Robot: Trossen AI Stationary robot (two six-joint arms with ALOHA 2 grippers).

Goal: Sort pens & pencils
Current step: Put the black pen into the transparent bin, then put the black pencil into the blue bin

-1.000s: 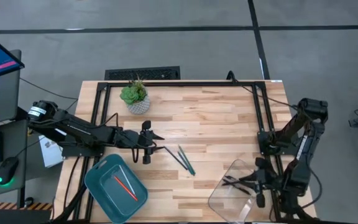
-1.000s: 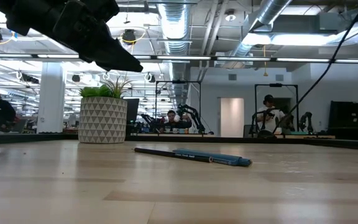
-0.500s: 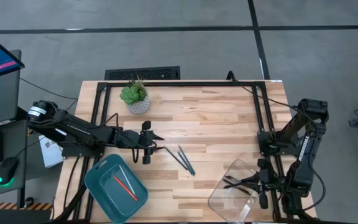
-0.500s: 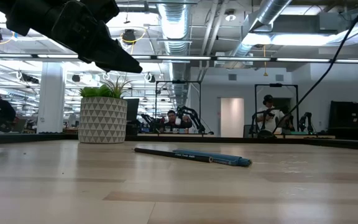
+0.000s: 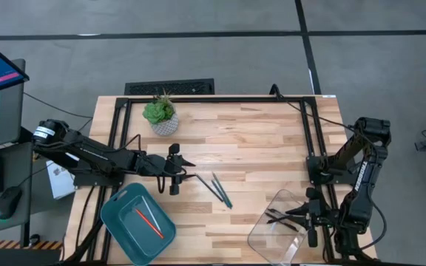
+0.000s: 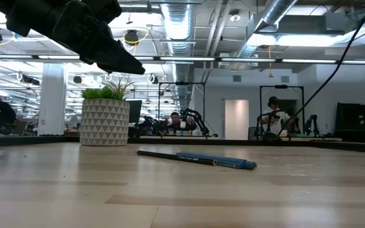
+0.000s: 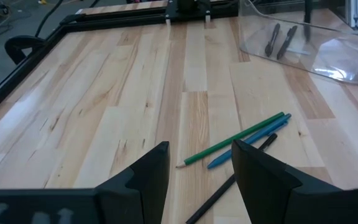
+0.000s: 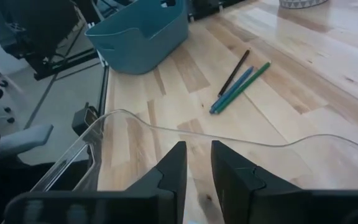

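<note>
Part-open, left gripper (image 7: 199, 163) hangs over the green pencil (image 7: 232, 139), teal pen (image 7: 248, 142) & black pen (image 7: 232, 178) near the blue bin (image 5: 117, 214); right gripper (image 8: 196, 163), jaws part-open, sits over the clear tray (image 5: 261, 229), prob. dropping pens there.

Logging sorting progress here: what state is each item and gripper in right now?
orange-red pencil: lying in the teal bin.
green pencil: loose on the table, beside the blue pen.
blue pen: loose on the table.
black pen: loose on the table.
two black pens: lying in the clear tray.
left gripper: open, empty.
right gripper: above the clear tray, empty.
</note>
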